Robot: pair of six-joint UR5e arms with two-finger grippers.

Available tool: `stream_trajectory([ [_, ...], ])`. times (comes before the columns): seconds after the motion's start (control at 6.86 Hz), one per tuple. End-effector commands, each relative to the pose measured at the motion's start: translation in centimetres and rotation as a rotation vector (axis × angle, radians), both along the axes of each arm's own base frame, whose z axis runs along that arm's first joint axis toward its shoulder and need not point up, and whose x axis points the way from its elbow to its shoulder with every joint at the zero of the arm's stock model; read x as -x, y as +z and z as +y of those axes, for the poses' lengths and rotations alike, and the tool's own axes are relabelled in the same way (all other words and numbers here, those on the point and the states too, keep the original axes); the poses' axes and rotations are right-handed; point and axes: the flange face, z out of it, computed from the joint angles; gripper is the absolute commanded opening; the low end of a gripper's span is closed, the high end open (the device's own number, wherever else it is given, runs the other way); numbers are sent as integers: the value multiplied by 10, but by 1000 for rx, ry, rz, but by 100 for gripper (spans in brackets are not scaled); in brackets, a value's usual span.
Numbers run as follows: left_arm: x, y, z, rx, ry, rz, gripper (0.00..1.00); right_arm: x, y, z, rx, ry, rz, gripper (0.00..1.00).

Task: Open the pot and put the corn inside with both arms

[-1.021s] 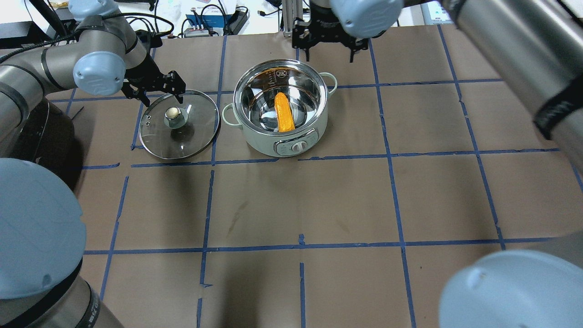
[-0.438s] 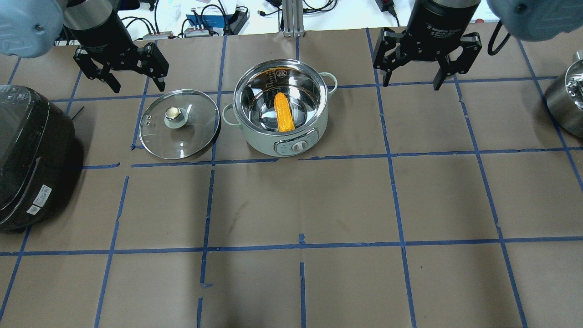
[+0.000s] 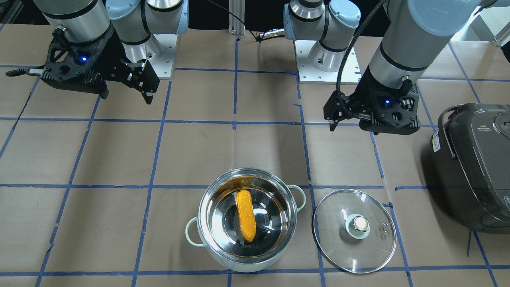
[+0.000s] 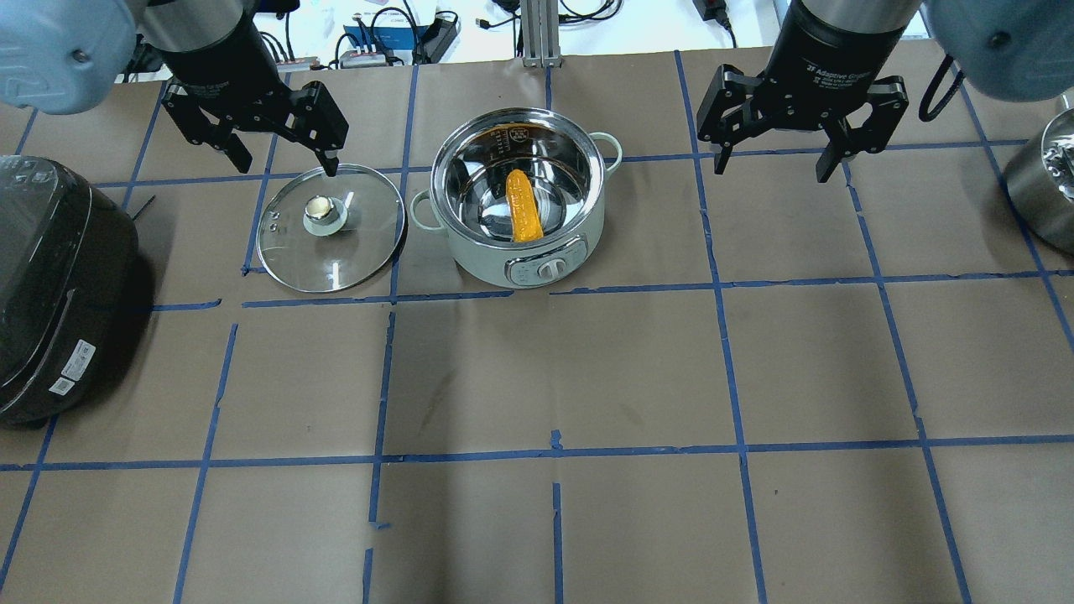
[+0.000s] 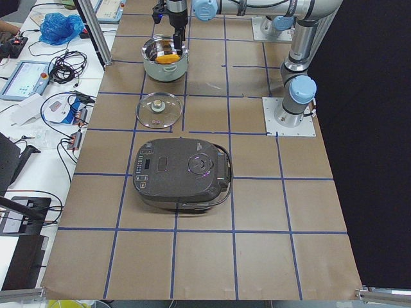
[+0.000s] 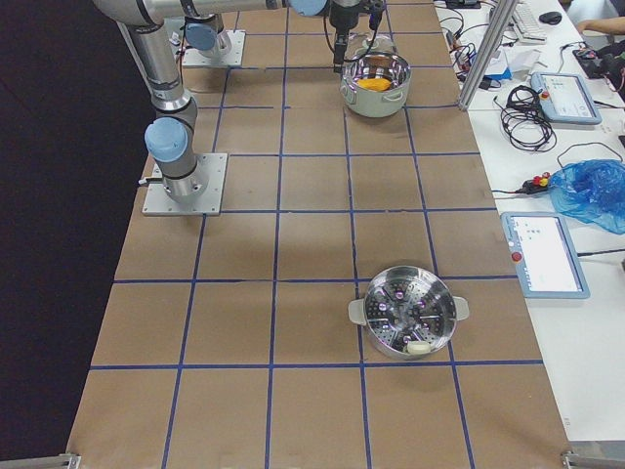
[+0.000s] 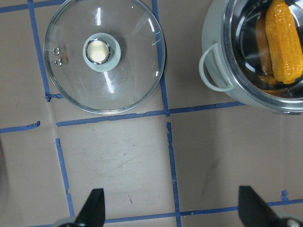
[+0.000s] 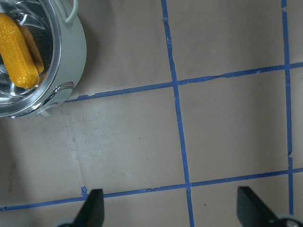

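Note:
The steel pot (image 4: 487, 252) stands open at the table's far middle, with the yellow-orange corn (image 4: 522, 207) lying inside it. Both also show in the front view, the pot (image 3: 207, 243) and the corn (image 3: 246, 215). The glass lid (image 4: 361, 243) lies flat on the table left of the pot, knob up. My left gripper (image 4: 287, 164) is open and empty, hovering high above bare table, nearer than the lid. My right gripper (image 4: 774, 168) is open and empty, above bare table right of the pot. The left wrist view shows the lid (image 7: 123, 71) and the corn (image 7: 284, 42).
A dark grey rice cooker (image 4: 50, 277) sits at the left edge of the table. A steel steamer pot (image 4: 1045, 184) stands at the far right edge, seen whole in the right side view (image 6: 410, 313). Blue tape lines cross the brown table cover.
The left arm has risen from low over the lid, and the right arm, already raised, has swung to the right and a little higher. Pot, corn and lid have not moved.

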Motion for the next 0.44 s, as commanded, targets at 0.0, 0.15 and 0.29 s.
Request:
stream_trajectory([
  [0.0,3,4,3,7,-8,-1,100,1,2,0,5,0,10,100],
  [0.15,3,4,3,9,-6,-1,100,1,2,1,6,2,15,100],
  [0.29,2,4,3,9,-5,-1,100,0,2,1,6,3,15,100],
])
